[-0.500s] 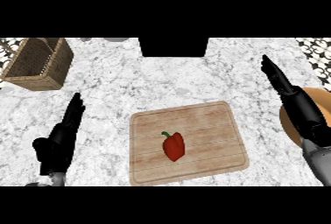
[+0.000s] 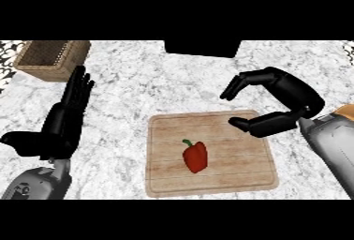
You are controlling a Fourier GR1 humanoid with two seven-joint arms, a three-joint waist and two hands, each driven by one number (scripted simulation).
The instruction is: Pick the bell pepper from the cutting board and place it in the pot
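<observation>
The bell pepper [image 2: 195, 156] lay on its side near the middle of the cutting board [image 2: 242, 176], red, with its green stem pointing up and away toward the board's far left; nothing touched it. The right hand [image 2: 287, 101] hung above the board's far right corner, the fingers [image 2: 239, 86] curved downward and the thumb [image 2: 259, 124] reaching out beneath them, with a wide gap between and nothing in it. From those fingers the pepper sat nearer the robot and off to the left, apart from them with bare wood between. The step in hand looked to be the reach for the pick, with no hold yet made. The next move would likely call for the right hand to travel down and leftward until the pepper lay between thumb and fingers, then close across its body. The left hand [image 2: 66, 119] rested at the left of the view over the marbled worktop [image 2: 159, 79], fingers straight and pointing away, holding nothing, well apart from the board. Beyond it, at the far left corner, stood a wicker basket [image 2: 52, 58]. A dark square shape [image 2: 202, 48] sat at the far edge, and an orange-brown rim [image 2: 343, 112] showed behind the right forearm; whether either was the pot could not be told.
</observation>
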